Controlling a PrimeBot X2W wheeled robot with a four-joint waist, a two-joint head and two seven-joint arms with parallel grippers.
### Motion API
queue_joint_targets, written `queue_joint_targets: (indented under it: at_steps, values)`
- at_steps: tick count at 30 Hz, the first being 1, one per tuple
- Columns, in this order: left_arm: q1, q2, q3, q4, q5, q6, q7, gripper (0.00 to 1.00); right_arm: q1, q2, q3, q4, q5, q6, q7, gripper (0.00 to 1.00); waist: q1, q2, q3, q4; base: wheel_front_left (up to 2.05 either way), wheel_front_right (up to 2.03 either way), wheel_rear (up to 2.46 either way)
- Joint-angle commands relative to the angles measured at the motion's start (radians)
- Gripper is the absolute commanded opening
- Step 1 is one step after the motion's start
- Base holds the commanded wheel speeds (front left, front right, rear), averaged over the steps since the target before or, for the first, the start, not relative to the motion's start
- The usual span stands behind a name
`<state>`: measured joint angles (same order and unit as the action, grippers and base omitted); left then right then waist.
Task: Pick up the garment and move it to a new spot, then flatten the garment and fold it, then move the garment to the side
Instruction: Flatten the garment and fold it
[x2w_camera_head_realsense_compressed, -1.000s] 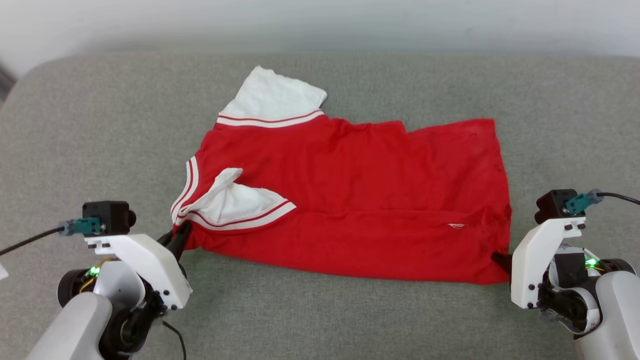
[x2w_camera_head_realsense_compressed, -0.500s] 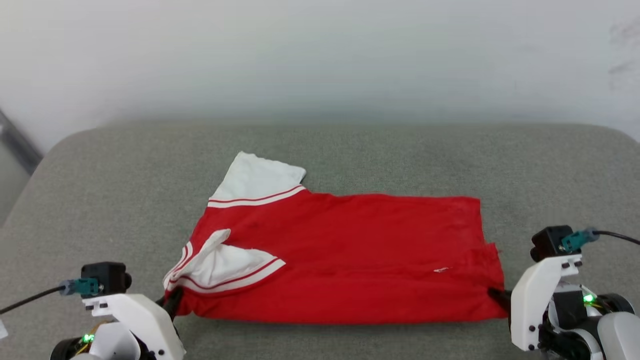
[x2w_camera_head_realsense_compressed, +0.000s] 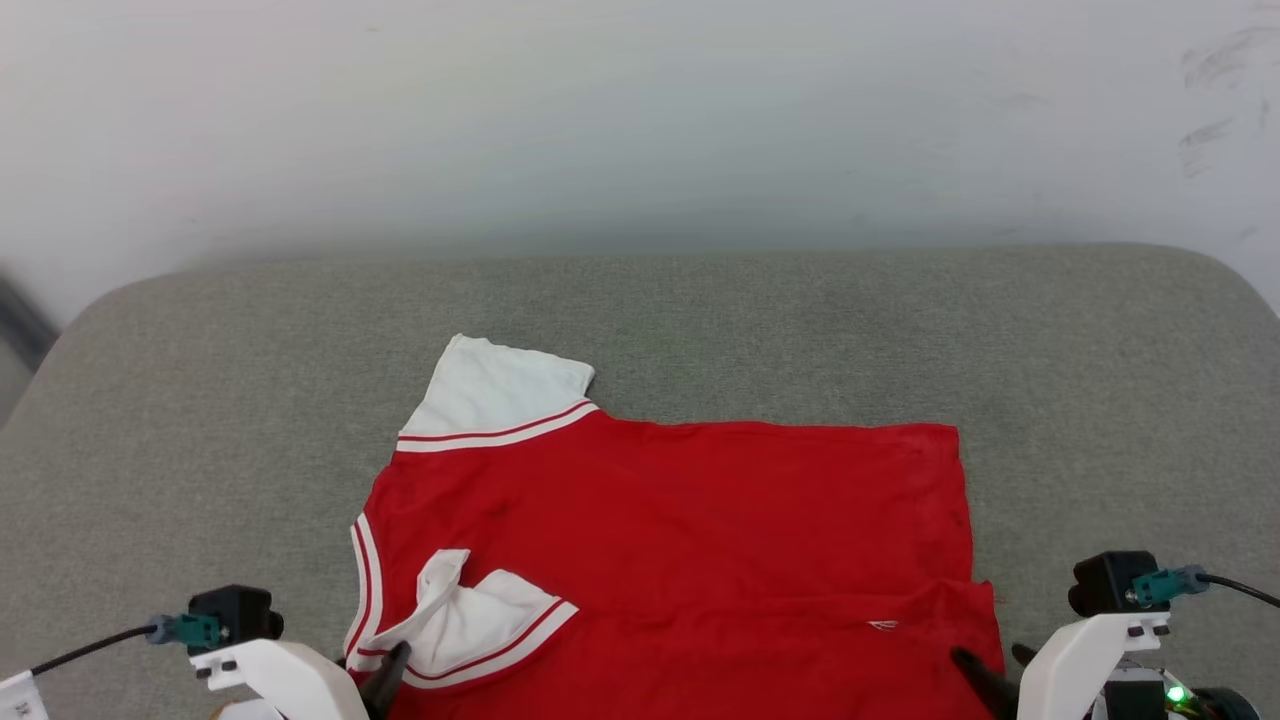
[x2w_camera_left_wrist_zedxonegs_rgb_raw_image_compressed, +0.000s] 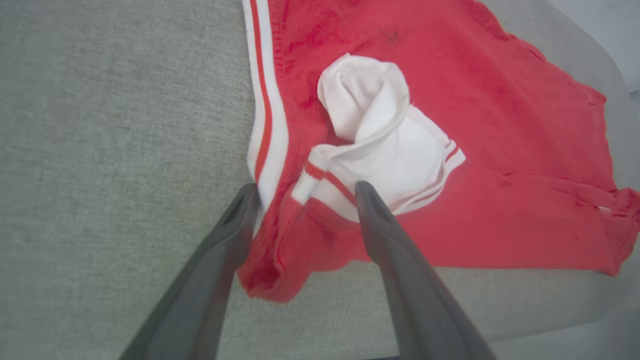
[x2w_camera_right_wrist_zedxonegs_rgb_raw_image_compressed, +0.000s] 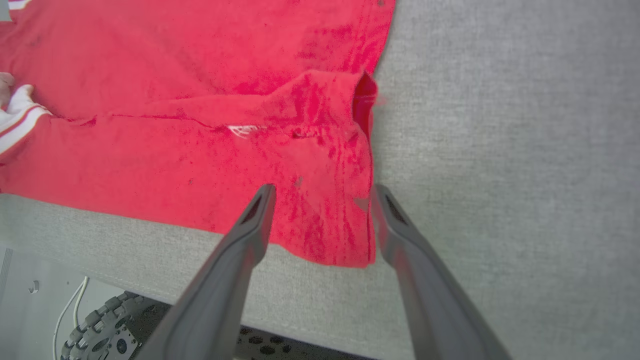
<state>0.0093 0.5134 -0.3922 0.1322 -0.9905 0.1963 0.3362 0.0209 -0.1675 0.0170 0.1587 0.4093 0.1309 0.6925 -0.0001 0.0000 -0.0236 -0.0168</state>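
The left gripper (x2w_camera_left_wrist_zedxonegs_rgb_raw_image_compressed: 306, 190) is released. Its fingers stand wide apart, one tip at the outer edge of the striped trim (x2w_camera_left_wrist_zedxonegs_rgb_raw_image_compressed: 262, 100) and the other over the cuff of the near sleeve (x2w_camera_left_wrist_zedxonegs_rgb_raw_image_compressed: 380, 135). Nothing is pinched between them, and I cannot tell whether the tips touch the cloth. The right gripper (x2w_camera_right_wrist_zedxonegs_rgb_raw_image_compressed: 322, 190) is spread too, straddling the near hem corner (x2w_camera_right_wrist_zedxonegs_rgb_raw_image_compressed: 345, 240). One tip is over red cloth and the other is just beside the side edge, over bare cushion (x2w_camera_head_realsense_compressed: 700, 320).

So each gripper sits at one near corner of the garment (x2w_camera_head_realsense_compressed: 700, 540). I read this as a two-handed release of its near edge, since both grippers were closed on that edge earlier and are now opening to leave it.

The garment lies on the cushion's near half, neck end to the robot's left and hem to its right, with the plain red side up and no lettering showing. It is mostly flat, with three exceptions:
- The near sleeve is folded back onto the body in a crumpled curl.
- A ridge runs past a small white tag (x2w_camera_right_wrist_zedxonegs_rgb_raw_image_compressed: 240, 130).
- The hem by the right gripper stands up in a small loop.

The far sleeve (x2w_camera_head_realsense_compressed: 500, 395) lies spread toward the wall (x2w_camera_head_realsense_compressed: 640, 120).

Folding looks to be the step in hand, with the near side already folded over the body. The near sleeve stays folded in, and the far side comes next. The near edge also lies close to the cushion's front, so a pull toward the robot could drag cloth over it.
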Motion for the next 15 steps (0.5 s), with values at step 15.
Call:
queue_joint_targets:
  at_steps: [15]
  values:
    - [-0.286,0.017,0.083,-0.035,0.154,0.000,-0.240,1.00,-0.137,0.027,-0.001,-0.162,-0.131,0.000,-0.571,1.00,0.0001,0.0000,0.125,-0.084,0.00,0.00,0.00]
